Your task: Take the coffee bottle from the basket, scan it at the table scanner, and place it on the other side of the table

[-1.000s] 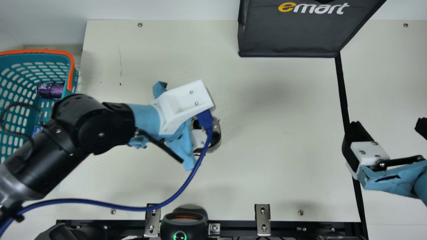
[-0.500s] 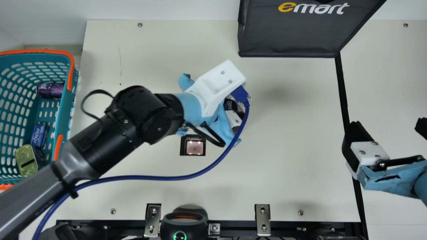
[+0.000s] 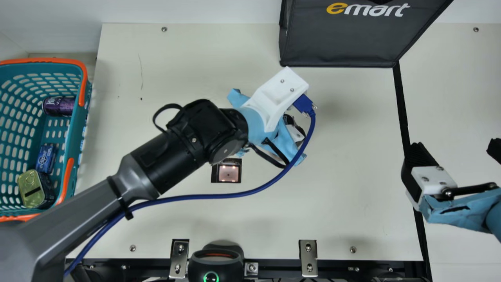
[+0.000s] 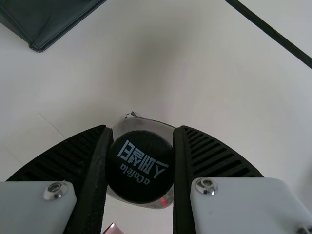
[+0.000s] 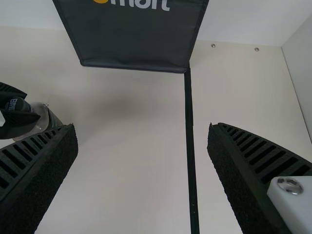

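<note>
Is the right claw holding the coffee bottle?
No, in the right wrist view the right claw is open with bare table between its fingers, and the bottle is at the other claw.

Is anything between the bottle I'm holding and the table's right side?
Yes: the open right gripper hangs by the black strip, in the path's nearer part. Between it and the dark bag farther back, nothing visible blocks the bottle.
</note>
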Robot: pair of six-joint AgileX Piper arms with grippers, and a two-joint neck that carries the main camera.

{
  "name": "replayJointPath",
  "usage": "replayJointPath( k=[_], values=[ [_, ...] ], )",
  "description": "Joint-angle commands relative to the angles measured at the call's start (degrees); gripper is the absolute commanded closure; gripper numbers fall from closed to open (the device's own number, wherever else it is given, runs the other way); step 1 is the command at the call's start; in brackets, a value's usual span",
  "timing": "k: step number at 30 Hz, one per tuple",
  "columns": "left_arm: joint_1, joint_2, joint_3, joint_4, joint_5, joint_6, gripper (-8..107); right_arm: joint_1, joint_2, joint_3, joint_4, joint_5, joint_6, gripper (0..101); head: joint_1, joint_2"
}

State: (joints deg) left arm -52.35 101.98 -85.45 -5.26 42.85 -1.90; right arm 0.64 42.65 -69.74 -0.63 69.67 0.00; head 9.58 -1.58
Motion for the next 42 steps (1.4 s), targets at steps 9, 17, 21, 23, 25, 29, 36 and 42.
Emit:
replayJointPath(
  k=[9,17,21,23,25,29,36,42],
  values=[
    [-0.39,1.24,-0.99,1.16,0.29,-2.50,43,0.00,0.00,0.00,0.00,0.00,0.00,6,-1.66,0.00],
    [0.38,-0.01,-0.46,-0.03,-0.16,-3.66,16,0.00,0.00,0.00,0.00,0.00,0.00,6,-1.66,0.00],
    [1.76,-2.77,1.23,-3.65,-1.37,-3.65,9,0.00,0.00,0.00,0.00,0.00,0.00,6,-1.66,0.00],
    [2.73,-4.63,2.52,-5.80,-2.05,-3.34,9,0.00,0.00,0.00,0.00,0.00,0.00,6,-1.66,0.00],
    [3.88,-6.74,4.09,-7.99,-2.71,-2.87,9,0.00,0.00,0.00,0.00,0.00,0.00,6,-1.66,0.00],
    [6.70,-11.60,7.87,-12.33,-3.75,-1.27,9,0.00,0.00,0.00,0.00,0.00,0.00,6,-1.66,0.00],
    [13.33,-21.47,15.14,-18.62,-3.47,2.28,9,0.00,0.00,0.00,0.00,0.06,0.00,6,-1.66,0.00],
    [20.77,-30.68,21.04,-22.64,-0.97,5.37,9,0.00,0.00,0.00,0.00,0.06,0.00,6,-1.66,0.00]
  ],
)
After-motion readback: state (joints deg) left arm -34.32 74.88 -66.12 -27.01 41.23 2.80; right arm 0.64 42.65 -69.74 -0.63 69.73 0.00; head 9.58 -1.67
